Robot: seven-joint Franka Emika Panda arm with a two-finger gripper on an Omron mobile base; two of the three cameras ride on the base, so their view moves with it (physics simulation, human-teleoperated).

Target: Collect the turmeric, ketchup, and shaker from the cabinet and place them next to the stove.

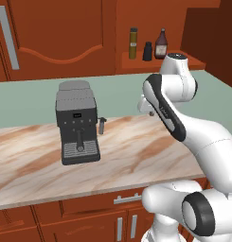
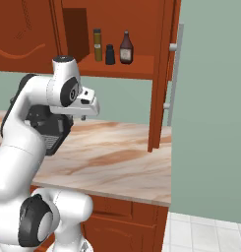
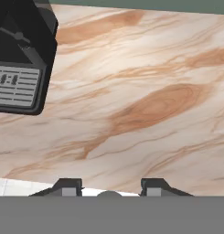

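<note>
nothing is collected yet: this looks like the opening step, the reach toward the cabinet (image 1: 136,28), with all three items standing on its open shelf. the gripper (image 3: 109,188) hangs over bare marble counter (image 3: 145,105), pointing down; in the hand view its two tips stand apart with only counter between them, so the jaws are partly parted and hold nothing.

going left to right along the shelf: the turmeric (image 1: 133,43) is leftmost, the shaker (image 1: 147,51) sits just beside it in the middle, and the ketchup (image 1: 160,44) is at the right, close to the shaker. all three stand upright, well above the jaws and farther back, toward the wall; none is near the fingertips.

the espresso machine (image 1: 77,124) stands on the counter to the left of the jaws in the left base view, its drip tray just off to the side of them in the hand view.

the next move, as i judge it, calls for raising the hand, turning it from downward to level, and opening wider before closing around one jar. the stove is not among what i can make out here.
</note>
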